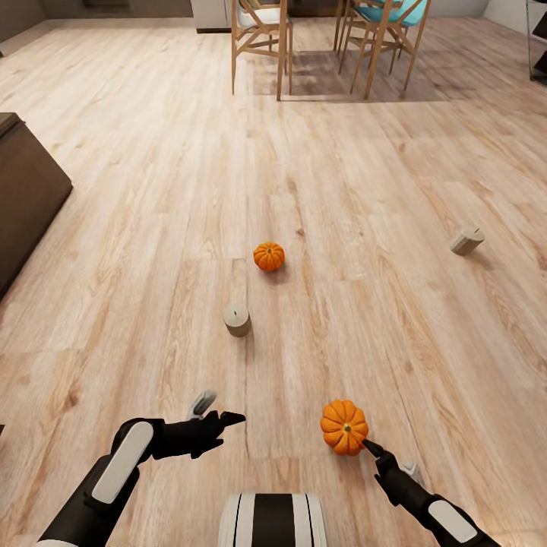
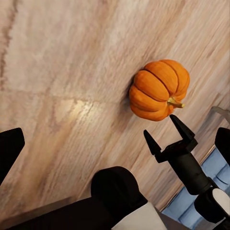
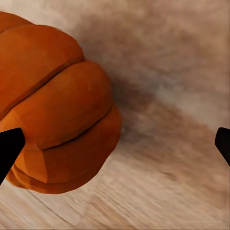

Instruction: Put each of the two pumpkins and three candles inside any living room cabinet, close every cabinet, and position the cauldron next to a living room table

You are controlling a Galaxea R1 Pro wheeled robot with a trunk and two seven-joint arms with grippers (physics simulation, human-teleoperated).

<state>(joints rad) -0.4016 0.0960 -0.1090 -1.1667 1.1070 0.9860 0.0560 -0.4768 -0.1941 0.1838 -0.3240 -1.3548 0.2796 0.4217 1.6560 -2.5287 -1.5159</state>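
Observation:
Two orange pumpkins lie on the wood floor. The near pumpkin (image 1: 344, 427) (image 2: 159, 89) (image 3: 52, 100) sits just ahead of my right gripper (image 1: 389, 458) (image 2: 164, 130) (image 3: 115, 146). That gripper is open, with one fingertip (image 1: 372, 447) at the pumpkin's side; the pumpkin lies off to one finger's side, not between them. The far pumpkin (image 1: 269, 256) lies mid-floor. One candle (image 1: 237, 319) stands upright between the pumpkins; another candle (image 1: 466, 240) stands upright at the right. My left gripper (image 1: 216, 410) (image 2: 115, 143) hovers open and empty over bare floor. A dark-brown cabinet (image 1: 23, 190) stands at the left edge.
Wooden chairs (image 1: 262, 38) and table legs stand at the far end of the room. My own base (image 1: 273, 520) shows at the bottom edge. Open floor stretches between the pumpkins and the cabinet.

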